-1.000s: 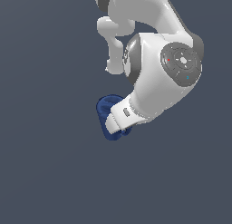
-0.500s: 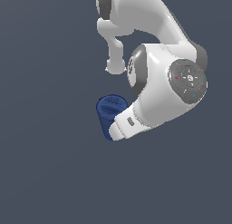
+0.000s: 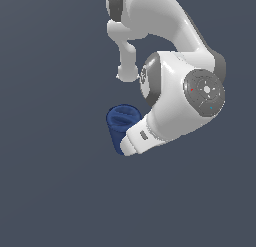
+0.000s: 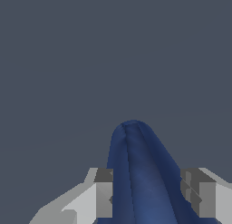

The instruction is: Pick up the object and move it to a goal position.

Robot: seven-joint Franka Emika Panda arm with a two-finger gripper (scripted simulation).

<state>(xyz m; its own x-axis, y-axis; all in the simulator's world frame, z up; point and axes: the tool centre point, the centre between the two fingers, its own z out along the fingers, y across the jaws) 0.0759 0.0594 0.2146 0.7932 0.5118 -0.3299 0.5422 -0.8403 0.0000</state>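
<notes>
Mug [image 3: 121, 122], dark blue, seen in the exterior view just left of the frame's centre, partly hidden behind the white arm [image 3: 175, 103]. Open mouth turned up and toward the camera, rim drawn as an oval; inside only dark blue wall visible, no contents to make out. Body tapering downward, lower part covered by the white wrist end of the arm. Handle not to be made out in either view.

Gripper [image 4: 152, 198] closed on the mug in the wrist view: one grey fingertip [image 4: 103, 193] pressed against one side of the blue body, the other fingertip [image 4: 197, 193] against the opposite side, mug filling the whole gap between them. Blue body reaching out beyond the fingertips toward the frame's middle and ending in a rounded edge.

Fingers not visible in the exterior view, hidden by the white hand at the arm's end. Upper links of the arm running to the top edge of the frame. Plain dark grey background [image 3: 50, 191] all around, without any visible line between floor and wall; whether the mug is touching a surface or is lifted, cannot tell.
</notes>
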